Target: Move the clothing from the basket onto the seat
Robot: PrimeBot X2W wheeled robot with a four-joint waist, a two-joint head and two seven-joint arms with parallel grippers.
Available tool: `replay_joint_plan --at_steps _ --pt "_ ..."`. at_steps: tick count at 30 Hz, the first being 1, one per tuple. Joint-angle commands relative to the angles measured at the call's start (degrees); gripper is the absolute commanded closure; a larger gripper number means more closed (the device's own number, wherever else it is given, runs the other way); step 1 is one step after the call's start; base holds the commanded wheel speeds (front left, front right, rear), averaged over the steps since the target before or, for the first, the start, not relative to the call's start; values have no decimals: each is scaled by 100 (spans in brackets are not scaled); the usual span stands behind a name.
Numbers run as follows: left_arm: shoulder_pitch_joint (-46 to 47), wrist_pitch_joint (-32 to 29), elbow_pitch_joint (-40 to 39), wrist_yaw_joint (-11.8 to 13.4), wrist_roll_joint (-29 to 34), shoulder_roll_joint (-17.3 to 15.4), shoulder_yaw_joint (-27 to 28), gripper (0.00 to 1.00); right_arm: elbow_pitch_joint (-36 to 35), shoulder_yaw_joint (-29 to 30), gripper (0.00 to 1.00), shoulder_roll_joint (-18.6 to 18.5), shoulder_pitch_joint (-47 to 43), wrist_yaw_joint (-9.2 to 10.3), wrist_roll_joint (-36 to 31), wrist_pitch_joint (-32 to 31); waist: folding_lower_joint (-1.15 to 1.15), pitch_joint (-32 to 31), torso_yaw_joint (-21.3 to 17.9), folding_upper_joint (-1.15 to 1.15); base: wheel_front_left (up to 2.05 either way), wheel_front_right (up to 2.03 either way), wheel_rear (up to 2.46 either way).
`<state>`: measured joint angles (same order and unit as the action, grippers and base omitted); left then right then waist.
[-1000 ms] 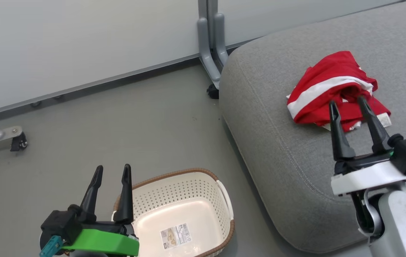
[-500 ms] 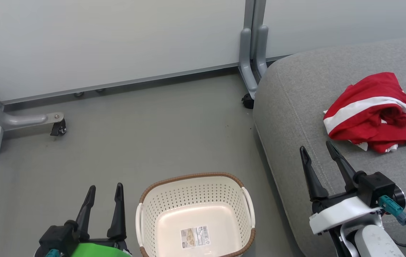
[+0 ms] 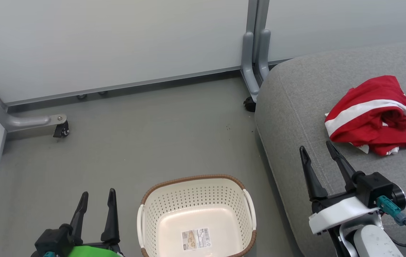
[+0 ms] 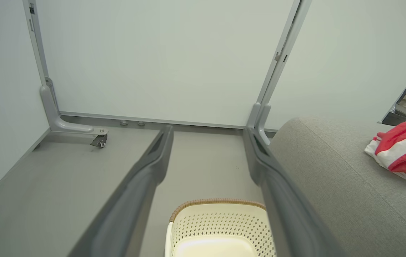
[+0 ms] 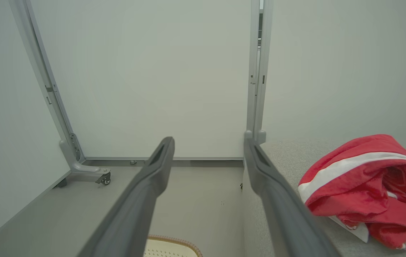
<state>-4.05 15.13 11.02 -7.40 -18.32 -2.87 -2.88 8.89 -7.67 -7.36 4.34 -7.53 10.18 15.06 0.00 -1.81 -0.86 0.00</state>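
The red clothing [image 3: 374, 116] with white stripes lies bunched on the grey seat [image 3: 295, 107], its white tag at the right; it also shows as clothing [image 4: 404, 151] and clothing [image 5: 367, 185] in the wrist views. The cream basket [image 3: 195, 214] with a brown rim stands on the floor with nothing in it but a paper label on its bottom. My left gripper [image 3: 96, 196] is open, just left of the basket. My right gripper [image 3: 316, 147] is open over the seat's front left part, apart from the clothing.
Pale partition panels stand behind, joined by a grey post [image 3: 254, 53] with a foot beside the seat's corner. A second grey foot with a caster [image 3: 60, 130] juts out at the left. Grey floor [image 3: 153, 135] lies between panels, basket and seat.
The head view has swung left and slightly up, shifting everything right. My right gripper has drawn back from the clothing, which stays on the seat. The left gripper sits lower in view.
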Motion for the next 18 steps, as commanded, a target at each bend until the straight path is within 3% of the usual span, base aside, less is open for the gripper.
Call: replay_joint_plan --at_steps 1,18 --pt "-46 0 8 -15 -17 -7 8 0 -7 27 0 15 -35 9 -33 17 0 -6 3 0 0 0 0" --pt "-63 0 168 -15 -160 -7 136 0 58 47 0 78 -21 9 -82 17 0 -19 13 0 0 0 0"
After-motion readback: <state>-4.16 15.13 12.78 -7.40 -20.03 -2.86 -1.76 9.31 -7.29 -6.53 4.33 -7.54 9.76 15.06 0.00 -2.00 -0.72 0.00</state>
